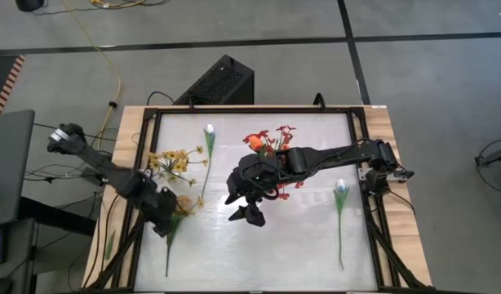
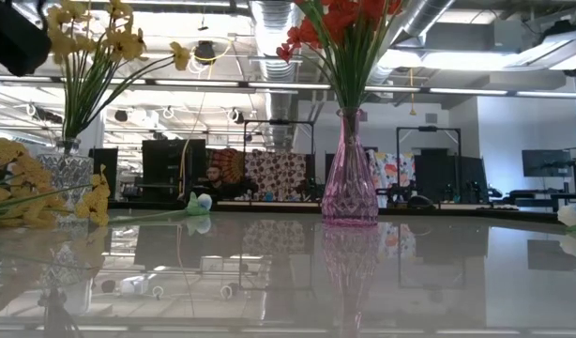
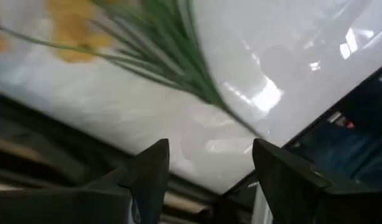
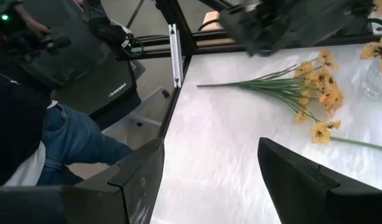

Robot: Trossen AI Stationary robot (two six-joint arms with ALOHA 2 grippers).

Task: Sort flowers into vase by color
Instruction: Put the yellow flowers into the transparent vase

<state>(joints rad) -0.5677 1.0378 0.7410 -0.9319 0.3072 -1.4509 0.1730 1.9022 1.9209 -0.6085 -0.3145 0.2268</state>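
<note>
Left gripper (image 1: 167,229) open, empty, over loose yellow spray (image 1: 182,206); right gripper (image 1: 244,214) open, empty. Two white tulips (image 1: 341,187) unsorted.

flowers (image 1: 269,140) in vase (image 2: 350,183) mid-table | tulip (image 1: 340,208) right (flat)

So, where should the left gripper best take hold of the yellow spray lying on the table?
Probably on the bare green stem, below the blossoms. The yellow spray lies flat, its stem thin and running toward the table's near edge. The left gripper, fingers open, could descend from above with its fingers across the stem, avoiding the bushy head.
</note>
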